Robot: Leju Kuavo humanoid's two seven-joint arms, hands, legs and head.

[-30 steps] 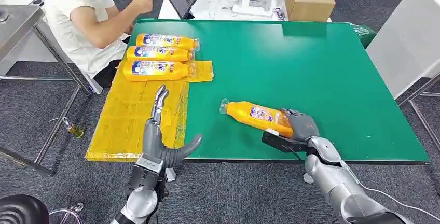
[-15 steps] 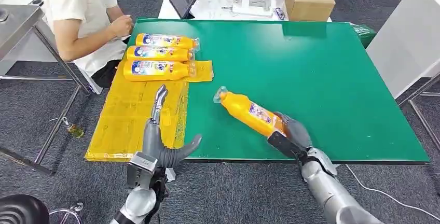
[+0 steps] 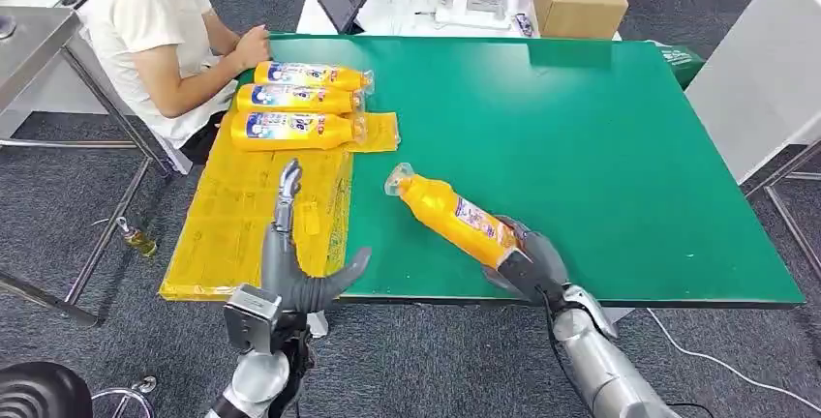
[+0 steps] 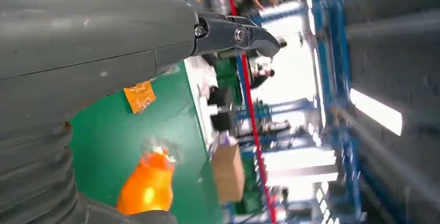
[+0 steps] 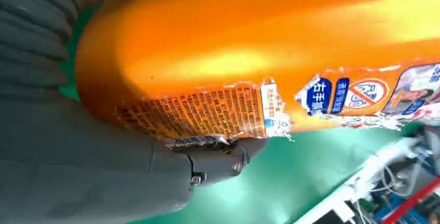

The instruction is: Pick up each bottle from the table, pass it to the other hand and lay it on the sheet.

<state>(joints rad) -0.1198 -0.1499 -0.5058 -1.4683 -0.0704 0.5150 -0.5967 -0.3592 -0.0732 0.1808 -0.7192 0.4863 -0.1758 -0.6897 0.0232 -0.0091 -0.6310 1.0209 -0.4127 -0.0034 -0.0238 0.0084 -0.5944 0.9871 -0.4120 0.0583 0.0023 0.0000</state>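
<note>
The right hand [image 3: 531, 261] grips the orange bottle [image 3: 453, 217] by its base, its long axis slanting cap-first toward the left hand [image 3: 295, 268], which waits open beside the yellow sheet [image 3: 232, 234] holding 3 bottles.

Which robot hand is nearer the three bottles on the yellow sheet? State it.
Left. The left robot hand hovers open over the yellow sheet, just short of the three bottles. The right robot hand grips a fourth bottle near the table's front edge, farther away.
</note>
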